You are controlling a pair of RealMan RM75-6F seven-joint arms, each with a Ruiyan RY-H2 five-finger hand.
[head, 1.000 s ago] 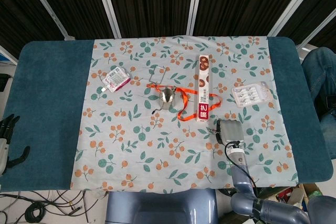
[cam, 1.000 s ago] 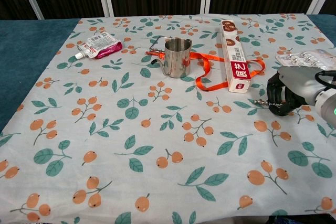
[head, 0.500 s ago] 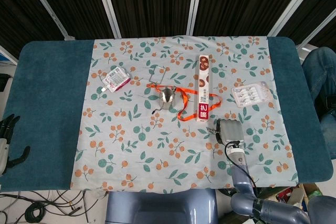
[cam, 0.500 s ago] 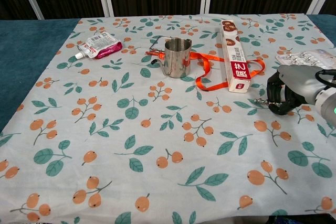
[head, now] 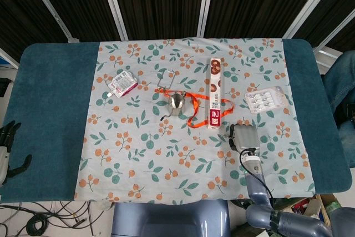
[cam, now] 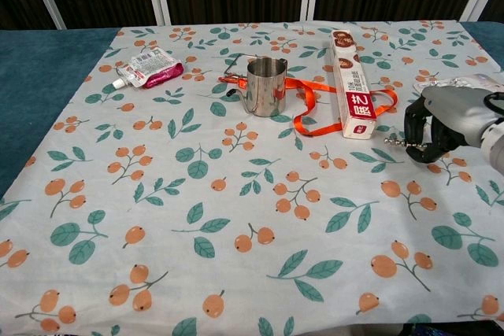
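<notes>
My right hand (cam: 450, 121) hovers just above the floral cloth near its right edge, fingers curled around a small metal corkscrew (cam: 396, 139) whose twisted tip pokes out to the left. In the head view this right hand (head: 244, 136) lies just below the long red-and-white box (head: 214, 92). My left hand (head: 8, 149) sits at the far left edge over the blue table, fingers apart and holding nothing. A steel cup (cam: 264, 86) stands upright mid-table on an orange strap (cam: 311, 105).
A pink pouch (cam: 147, 67) lies at the back left of the cloth. A clear blister pack (head: 266, 100) rests just beyond my right hand. The long box (cam: 351, 84) runs lengthwise beside the cup. A thin wire frame (head: 168, 78) lies behind the cup.
My right hand has risen slightly and shifted away, carrying the corkscrew with it. The left hand and the objects on the cloth have stayed put.
</notes>
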